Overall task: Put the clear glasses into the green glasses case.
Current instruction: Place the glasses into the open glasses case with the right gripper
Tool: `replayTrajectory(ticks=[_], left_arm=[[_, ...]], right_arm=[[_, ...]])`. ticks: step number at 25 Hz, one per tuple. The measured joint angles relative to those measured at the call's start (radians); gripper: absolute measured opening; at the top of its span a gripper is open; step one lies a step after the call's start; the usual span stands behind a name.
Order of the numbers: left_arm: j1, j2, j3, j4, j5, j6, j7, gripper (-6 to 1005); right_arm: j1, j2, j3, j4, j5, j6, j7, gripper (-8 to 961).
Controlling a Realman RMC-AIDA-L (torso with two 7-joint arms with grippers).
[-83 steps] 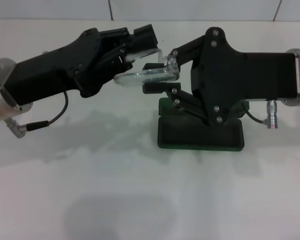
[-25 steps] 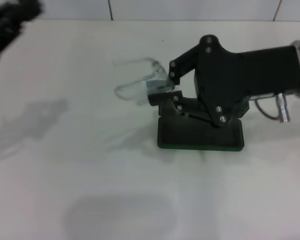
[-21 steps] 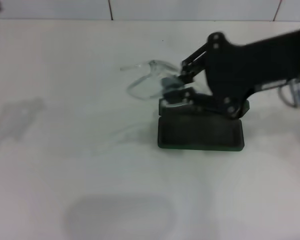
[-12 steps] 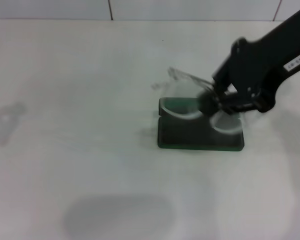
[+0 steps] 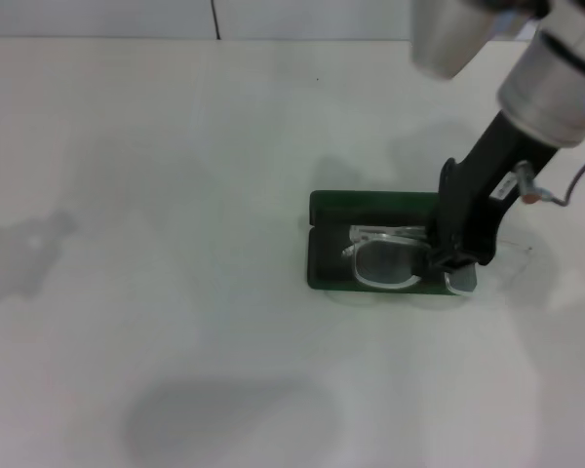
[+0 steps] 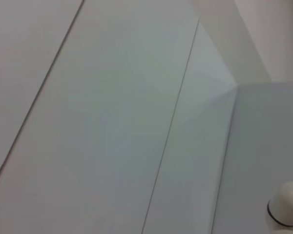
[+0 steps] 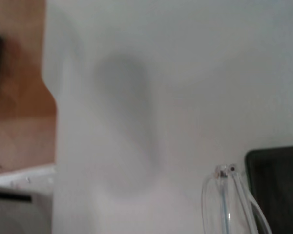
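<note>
The green glasses case (image 5: 370, 207) lies open on the white table, right of centre in the head view. The clear glasses (image 5: 383, 263) hang above its dark lining, one lens showing plainly and the other end under my right gripper (image 5: 451, 261). That gripper points steeply down at the case's right end and is shut on the glasses. In the right wrist view, a hinge and arm of the glasses (image 7: 228, 195) show beside a corner of the case (image 7: 278, 185). My left gripper is out of view; its wrist camera faces only a wall.
The white table (image 5: 175, 292) spreads wide to the left and front of the case. A tiled wall (image 5: 273, 18) runs along the back. The right wrist view shows the table's edge with brown floor (image 7: 19, 97) beyond it.
My right arm has swung to the right and tipped downward, carrying the glasses from up left of the case to above it. The left arm has left the head view.
</note>
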Motion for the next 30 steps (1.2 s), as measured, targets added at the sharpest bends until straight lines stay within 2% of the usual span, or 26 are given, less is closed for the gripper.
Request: replayTrajectory(ticks=[8,13,30], left_arm=[[0.011,-0.006,-0.001,-0.001,0.026,0.000,0.016,131],[0.012,-0.007,-0.001,-0.004,0.043,-0.001,0.016,131],[0.020,-0.006,0.000,-0.021,0.073,-0.001,0.031,131]], right_arm=[[0.097,0.007,-0.141,0.187,-0.016,0.166,-0.014,115],[0.165,0.010,-0.167,0.308,-0.023,0.232,-0.014,114],[0.168,0.011,-0.222,0.399,-0.015,0.337,0.013,114]])
